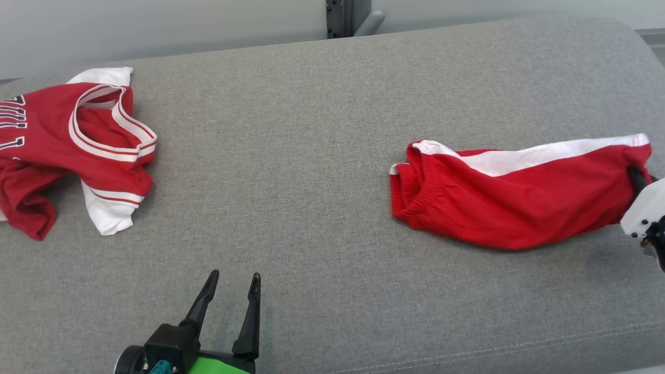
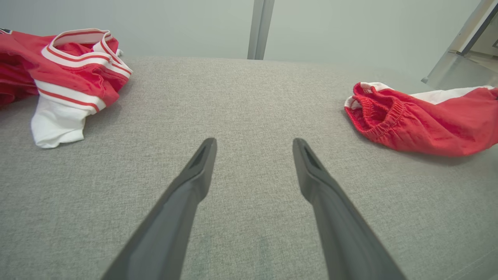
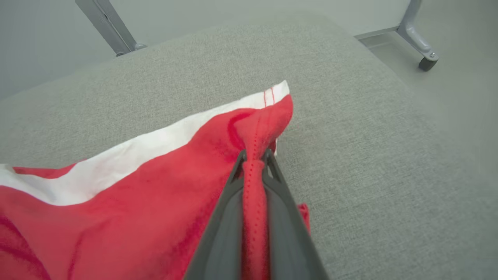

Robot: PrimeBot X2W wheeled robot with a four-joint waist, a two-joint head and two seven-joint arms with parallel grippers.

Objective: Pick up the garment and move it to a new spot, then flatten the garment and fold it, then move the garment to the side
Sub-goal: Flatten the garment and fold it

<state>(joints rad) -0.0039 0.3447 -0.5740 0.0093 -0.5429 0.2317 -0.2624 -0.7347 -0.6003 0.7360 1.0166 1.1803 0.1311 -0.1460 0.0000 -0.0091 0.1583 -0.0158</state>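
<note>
The garment, red shorts with a white side stripe, lies stretched across the right side of the grey cushioned surface, elastic waistband toward the middle. My right gripper is at the shorts' right end. In the right wrist view it is shut on a pinched red hem of the shorts. My left gripper stands open near the front edge, fingers pointing at bare fabric. The left wrist view shows it with nothing between its fingers and the shorts off to its right.
A crumpled red and white jersey lies at the far left, also seen as the jersey in the left wrist view. A grey metal post stands behind the surface. A caster leg stands on the floor past the right edge.
</note>
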